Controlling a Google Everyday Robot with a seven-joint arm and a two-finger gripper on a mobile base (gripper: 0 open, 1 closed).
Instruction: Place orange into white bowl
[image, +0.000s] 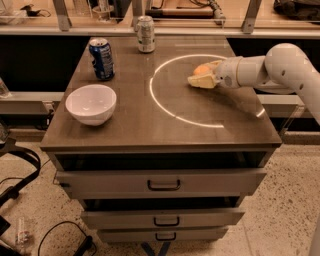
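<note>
Item: orange (201, 70), small, round, clasped in my gripper (196, 78), table (165, 132) right side. Item: white bowl (91, 103), glossy, upright, empty, front-left corner.

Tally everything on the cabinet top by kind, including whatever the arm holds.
Soda cans: 2, blue can and silver can
White bowl: 1
Orange: 1, gripped by the end effector above the right side
Total: 4

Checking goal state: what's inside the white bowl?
Nothing visible: the bowl shows bare white inside, near wall partly hidden by its rim. The orange sits in the gripper jaws across the table.
</note>
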